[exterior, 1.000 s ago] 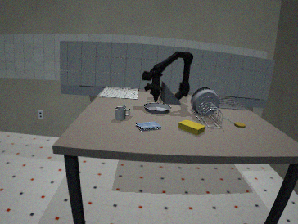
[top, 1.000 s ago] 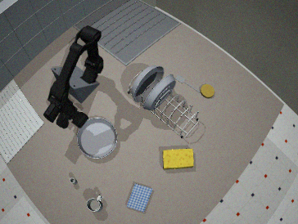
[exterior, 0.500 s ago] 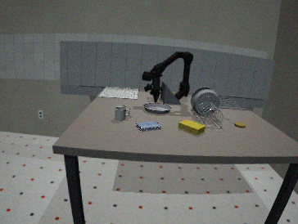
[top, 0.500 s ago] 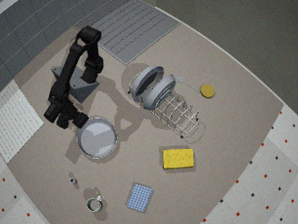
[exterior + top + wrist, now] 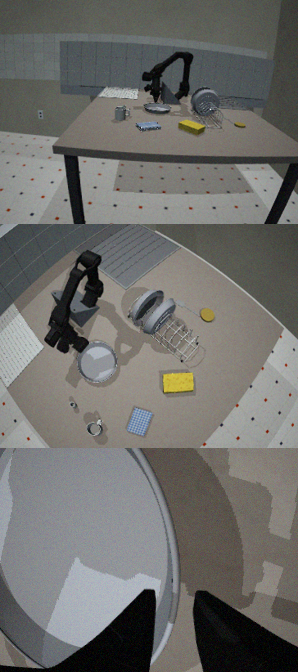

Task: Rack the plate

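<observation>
A grey round plate (image 5: pixel 97 363) (image 5: pixel 157 108) (image 5: pixel 100 513) lies flat on the counter in front of the arm. My gripper (image 5: pixel 84 347) (image 5: pixel 155 100) (image 5: pixel 174 600) is above the plate's near edge, fingertips pointing down and parted by a narrow gap. In the wrist view the rim passes by the left fingertip, toward the gap; nothing is gripped. The wire dish rack (image 5: pixel 182 360) (image 5: pixel 209 121) stands to the right. One standing plate (image 5: pixel 142 304) is at its rack end nearest the arm base, and a second standing plate (image 5: pixel 157 317) is beside it. The slots beyond show no plates.
A yellow sponge (image 5: pixel 178 382) (image 5: pixel 191 127) lies beyond the rack's front. A blue checked cloth (image 5: pixel 140 421) (image 5: pixel 148 126), a mug (image 5: pixel 94 428) (image 5: pixel 120 113) and a tiny cylinder (image 5: pixel 73 405) lie on the front side. A yellow-headed utensil (image 5: pixel 207 315) (image 5: pixel 240 125) lies behind the rack.
</observation>
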